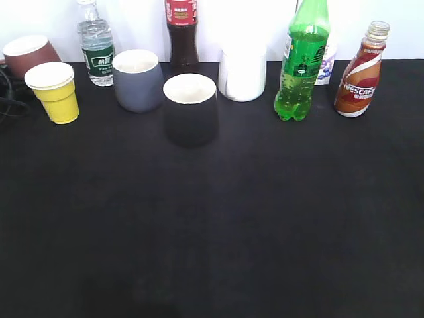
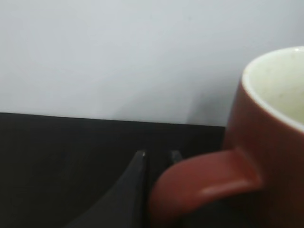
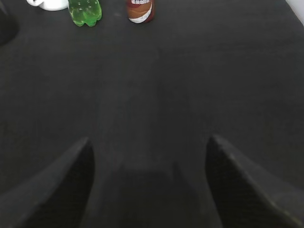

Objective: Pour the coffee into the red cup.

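Observation:
The red cup [image 1: 26, 56] sits at the far left rear of the black table and looks tilted. In the left wrist view the red cup [image 2: 270, 142] fills the right side, and my left gripper [image 2: 157, 156] is shut around its handle. The Nescafe coffee bottle [image 1: 358, 73] stands upright at the far right rear, its cap off. It also shows in the right wrist view [image 3: 140, 10], far ahead of my right gripper [image 3: 148, 142], which is open, empty and well above bare table. Only my left gripper shows in the exterior view.
Along the back stand a yellow paper cup [image 1: 56, 93], a water bottle [image 1: 96, 46], a grey cup [image 1: 138, 81], a black cup [image 1: 191, 109], a cola bottle [image 1: 182, 33], a white mug [image 1: 242, 71] and a green soda bottle [image 1: 303, 63]. A white wall is behind them.

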Robot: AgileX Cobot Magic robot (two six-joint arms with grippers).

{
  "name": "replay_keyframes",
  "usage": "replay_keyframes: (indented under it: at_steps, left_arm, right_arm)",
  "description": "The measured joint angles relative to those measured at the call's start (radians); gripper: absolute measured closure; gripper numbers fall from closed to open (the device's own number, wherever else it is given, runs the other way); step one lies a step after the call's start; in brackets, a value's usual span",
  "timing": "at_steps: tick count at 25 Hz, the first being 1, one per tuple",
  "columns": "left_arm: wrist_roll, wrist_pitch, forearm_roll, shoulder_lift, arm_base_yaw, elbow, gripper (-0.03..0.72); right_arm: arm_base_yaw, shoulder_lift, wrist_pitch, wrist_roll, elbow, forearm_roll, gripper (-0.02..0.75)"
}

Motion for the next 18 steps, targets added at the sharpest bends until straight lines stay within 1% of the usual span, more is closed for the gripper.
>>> replay_keyframes:
  at_steps: [2, 5, 10, 12, 14, 18]
  left_arm:
    - [0.000, 0.002, 0.000, -0.003, 0.000, 0.000, 0.607]
    - [0.008, 0.054, -0.001, -0.043, 0.001, 0.011, 0.610]
    - [0.011, 0.087, -0.002, -0.214, 0.002, 0.028, 0.611]
    - [0.011, 0.120, -0.002, -0.303, 0.002, 0.086, 0.612]
    - [0.011, 0.129, -0.001, -0.409, 0.002, 0.177, 0.612]
    - [0.011, 0.130, -0.001, -0.648, -0.003, 0.417, 0.612]
  right_arm:
    - [0.000, 0.000, 0.000, 0.001, 0.000, 0.000, 0.167]
    - [0.000, 0.000, 0.000, 0.001, 0.000, 0.000, 0.167]
    - [0.000, 0.000, 0.000, 0.001, 0.000, 0.000, 0.167]
    - [0.000, 0.000, 0.000, 0.001, 0.000, 0.000, 0.167]
    - [0.000, 0.000, 0.000, 0.001, 0.000, 0.000, 0.167]
    - [0.000, 0.000, 0.000, 0.001, 0.000, 0.000, 0.167]
